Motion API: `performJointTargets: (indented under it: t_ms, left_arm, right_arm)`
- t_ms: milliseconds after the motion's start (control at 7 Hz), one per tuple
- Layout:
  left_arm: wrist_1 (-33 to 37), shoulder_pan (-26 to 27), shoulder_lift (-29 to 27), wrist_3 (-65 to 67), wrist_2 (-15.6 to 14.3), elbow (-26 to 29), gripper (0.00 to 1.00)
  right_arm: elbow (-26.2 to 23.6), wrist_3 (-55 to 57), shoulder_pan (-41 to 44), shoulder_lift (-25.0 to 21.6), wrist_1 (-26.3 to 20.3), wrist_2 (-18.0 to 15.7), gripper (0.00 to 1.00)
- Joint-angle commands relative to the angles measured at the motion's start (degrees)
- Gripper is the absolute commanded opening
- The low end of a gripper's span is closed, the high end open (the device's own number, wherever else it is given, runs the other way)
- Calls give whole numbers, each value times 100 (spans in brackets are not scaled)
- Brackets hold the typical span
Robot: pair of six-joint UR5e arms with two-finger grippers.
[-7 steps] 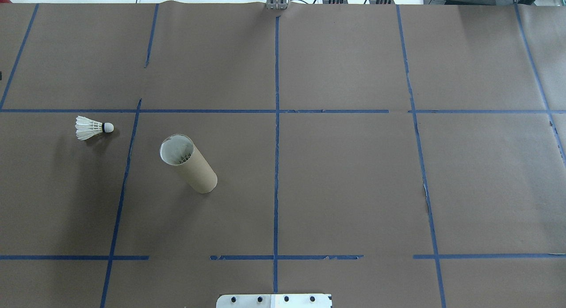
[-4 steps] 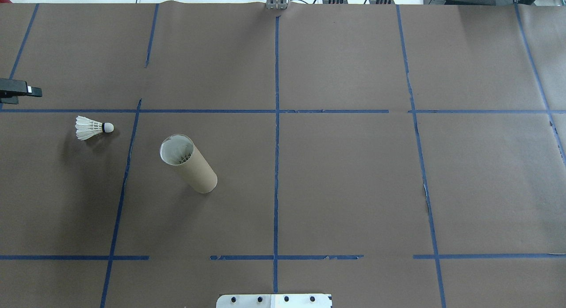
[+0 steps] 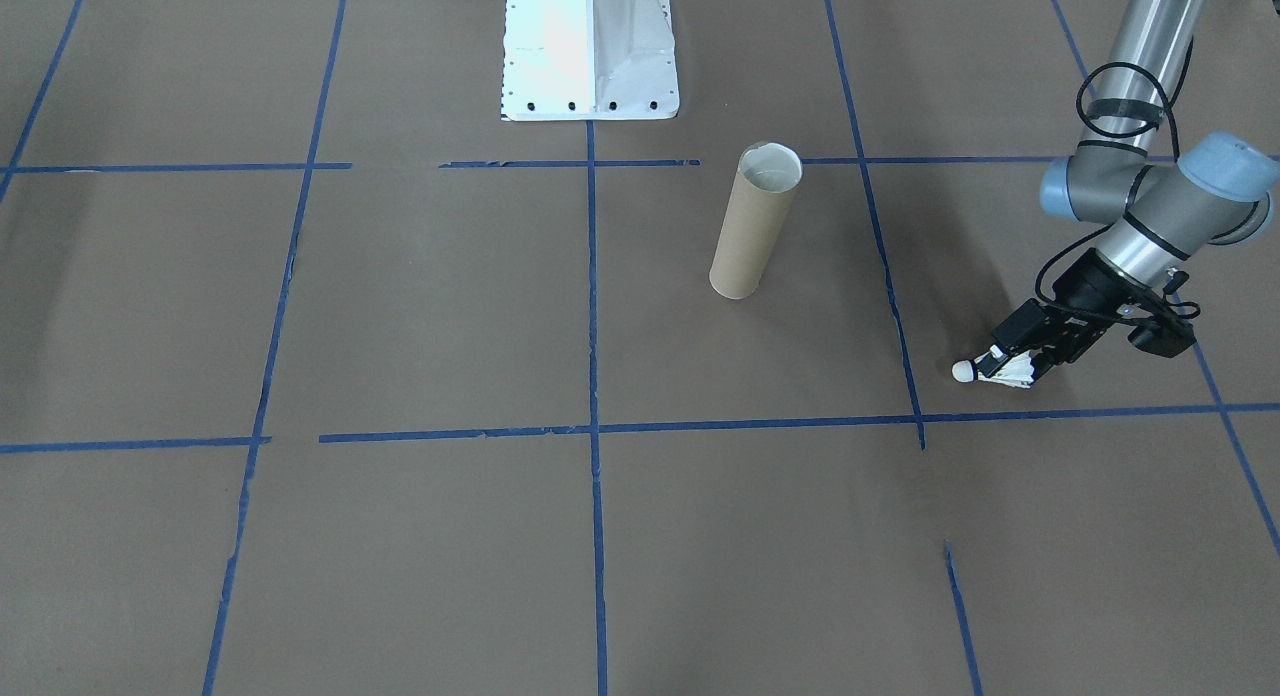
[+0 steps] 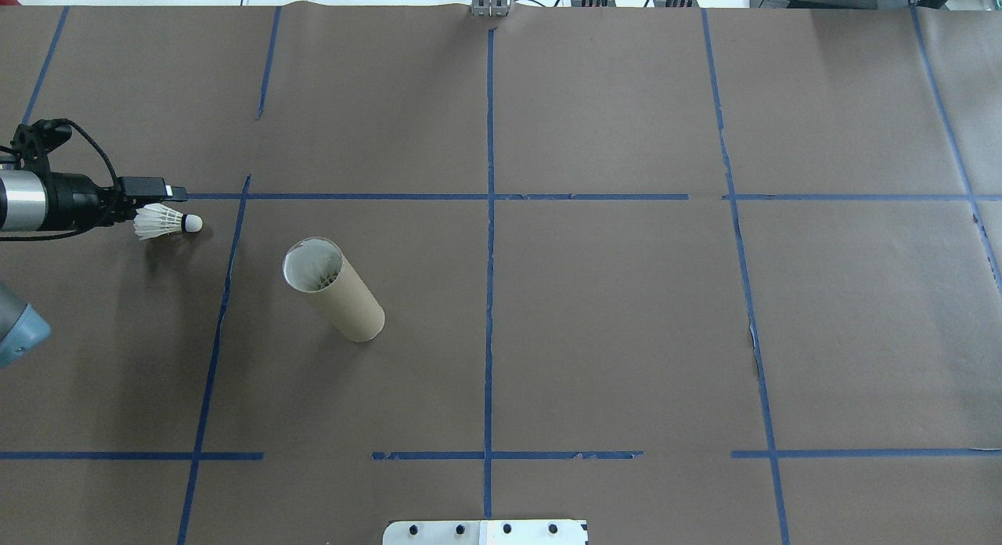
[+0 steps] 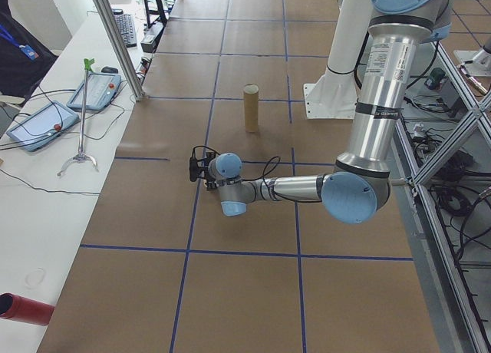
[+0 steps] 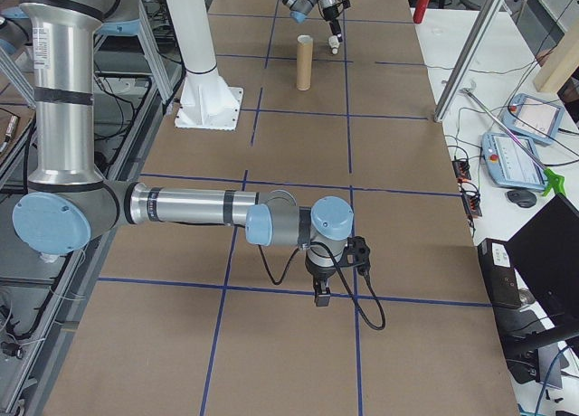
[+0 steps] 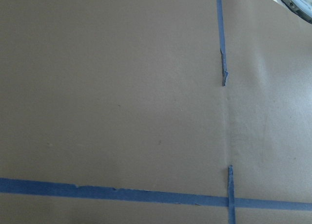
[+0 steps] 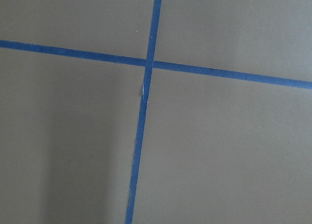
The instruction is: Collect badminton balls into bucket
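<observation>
Shuttlecock [image 3: 1003, 373] skirt half hidden under left gripper [image 3: 1020, 361].

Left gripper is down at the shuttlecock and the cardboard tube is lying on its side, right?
Not quite. The left gripper is at the shuttlecock, but the cardboard tube stands upright, open end up. The exterior front-facing view shows this most plainly.

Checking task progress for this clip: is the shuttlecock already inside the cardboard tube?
No, the shuttlecock lies on the brown paper by the left hand, well apart from the upright cardboard tube.
</observation>
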State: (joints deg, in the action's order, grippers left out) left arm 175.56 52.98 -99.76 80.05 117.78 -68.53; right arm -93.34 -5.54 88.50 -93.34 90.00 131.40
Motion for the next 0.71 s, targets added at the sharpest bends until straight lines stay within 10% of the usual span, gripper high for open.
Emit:
performJointTargets:
  t_ms: [0,571]
  left_arm:
    - [74,-25,385,28,539,-195,100]
    - [57,1,414,265,685,-407,98]
  right_arm:
    - [0,-9,0,0,0,0,100]
    - [0,0,0,0,0,0,100]
